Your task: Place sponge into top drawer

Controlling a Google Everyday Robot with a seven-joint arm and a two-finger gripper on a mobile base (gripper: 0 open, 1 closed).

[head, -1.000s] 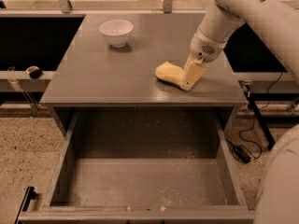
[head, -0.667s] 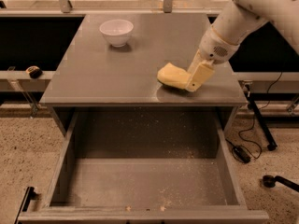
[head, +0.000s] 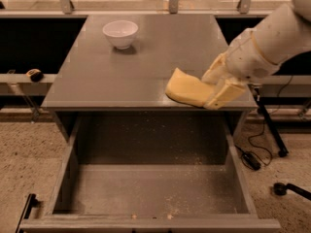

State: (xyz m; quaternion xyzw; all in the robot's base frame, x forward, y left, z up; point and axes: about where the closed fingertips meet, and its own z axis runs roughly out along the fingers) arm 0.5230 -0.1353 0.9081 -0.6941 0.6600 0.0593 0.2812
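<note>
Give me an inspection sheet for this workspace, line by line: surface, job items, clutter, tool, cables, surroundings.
Surface: grey tabletop, carrying a bowl, the sponge held above it.
Job's things: sponge at the front right edge, tilted; top drawer pulled open below it, crumbs on its floor.
Clutter: white bowl at the back left of the tabletop.
Tool: tool over the front right corner, shut on the sponge's right end.
Cables: black cable on the floor right of the cabinet.
Surroundings: small round object on the left ledge; speckled floor.

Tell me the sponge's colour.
The sponge is pale yellow, clearest in the camera view; the hand grips it near the table's front edge.
</note>
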